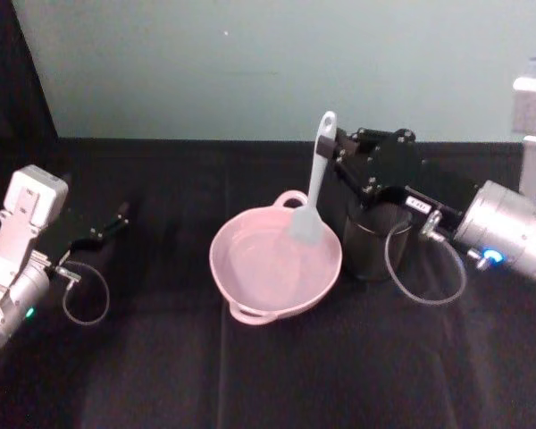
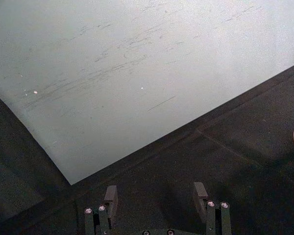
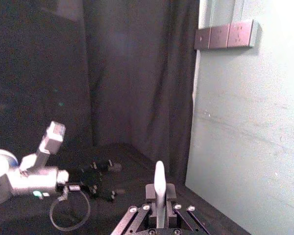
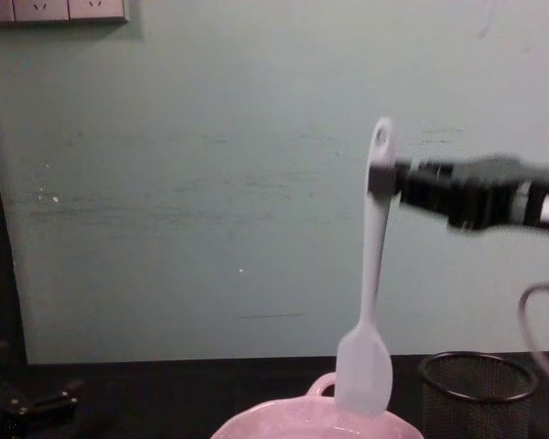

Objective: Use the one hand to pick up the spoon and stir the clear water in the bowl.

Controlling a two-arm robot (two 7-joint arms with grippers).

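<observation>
My right gripper [image 1: 330,154] is shut on the upper handle of the white spoon [image 1: 314,192], which hangs upright with its blade down. The handle tip with the hole sticks up above the fingers [image 4: 384,176]. In the chest view the broad blade [image 4: 364,370] hangs over the far right part of the pale pink bowl [image 1: 241,295], its tip near rim level. Clear water [image 1: 263,268] shows as a faint sheen inside. The right wrist view shows the spoon handle [image 3: 159,181] clamped between the fingers. My left gripper [image 2: 157,196] rests open on the table at the far left.
A black wire-mesh cup [image 1: 371,246] stands just right of the bowl, under my right arm. A pale wall [image 1: 277,63] closes the back of the black-clothed table [image 1: 277,375]. The left arm's cable loop [image 1: 85,299] lies left of the bowl.
</observation>
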